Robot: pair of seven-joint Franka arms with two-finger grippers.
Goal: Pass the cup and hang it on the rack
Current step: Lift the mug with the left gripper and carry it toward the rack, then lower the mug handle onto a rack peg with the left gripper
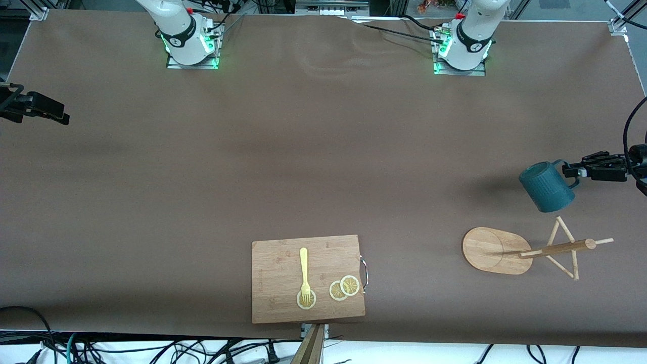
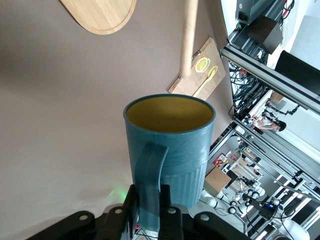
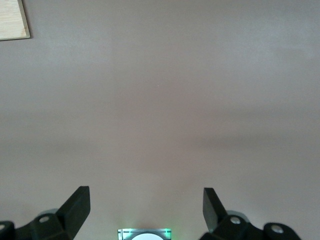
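Note:
The dark teal cup [image 1: 546,186] hangs in the air, tilted, over bare table close to the rack at the left arm's end. My left gripper [image 1: 572,171] is shut on its loop handle. In the left wrist view the cup [image 2: 170,145] shows its yellowish inside, with the left gripper [image 2: 150,215] clamped on the handle. The light wooden rack [image 1: 498,250] has an oval base, a post [image 1: 556,248] and thin pegs; its base [image 2: 102,12] also shows in the left wrist view. My right gripper [image 1: 61,118] waits open and empty at the right arm's end, over bare table [image 3: 145,200].
A rectangular wooden cutting board [image 1: 278,263] lies near the front edge at mid-table. It carries a yellow fork [image 1: 304,268] and lemon slices [image 1: 344,288]. It also shows in the left wrist view [image 2: 192,80]. The brown table cloth [image 1: 323,151] covers the rest.

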